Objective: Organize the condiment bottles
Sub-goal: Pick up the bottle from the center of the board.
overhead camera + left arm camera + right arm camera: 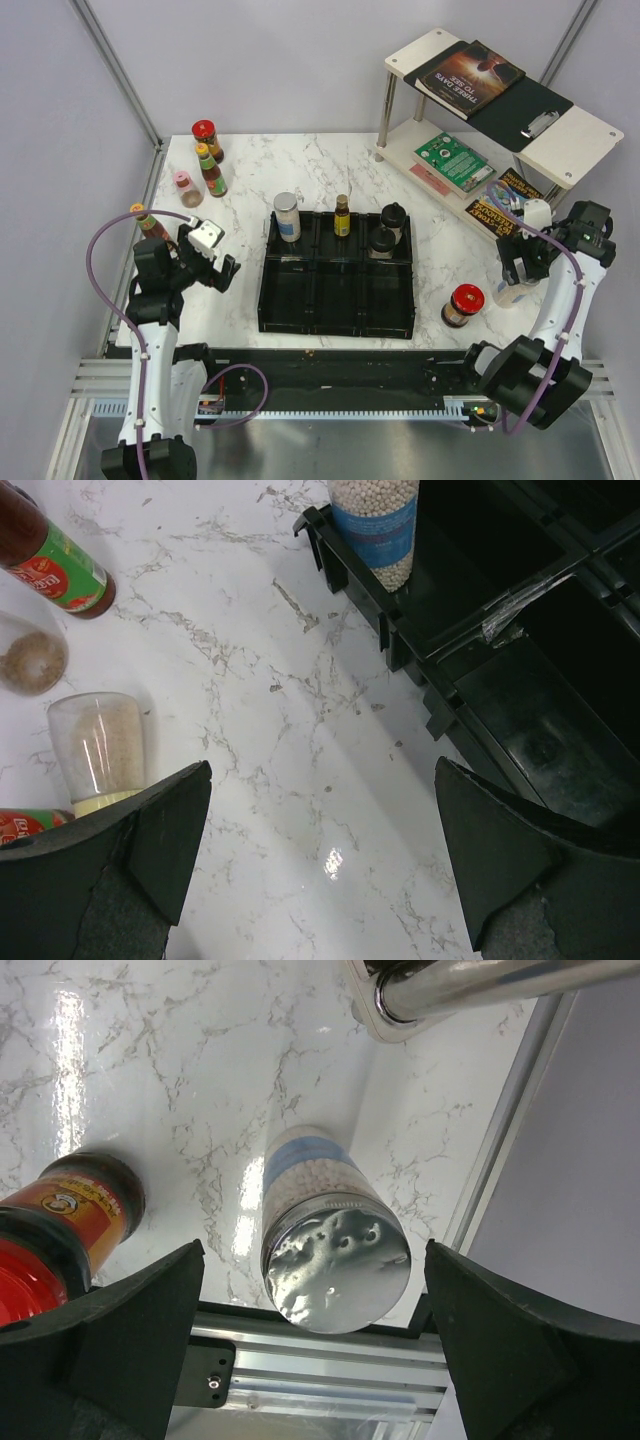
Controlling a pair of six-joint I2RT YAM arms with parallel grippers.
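Observation:
The black tray holds a silver-lidded jar, a slim dark bottle and two black-lidded jars in its back row. At the back left stand a red-capped jar, a yellow-capped sauce bottle and a pink-lidded shaker. Another sauce bottle stands by my left arm. My left gripper is open and empty over bare marble, left of the tray. My right gripper is open above a silver-lidded jar, its fingers on either side and apart from it. A red-capped jar stands beside it.
A white two-level shelf with books stands at the back right; its metal leg is close behind the right jar. The table's aluminium front rail lies just below that jar. A clear yellow-capped bottle is near my left finger.

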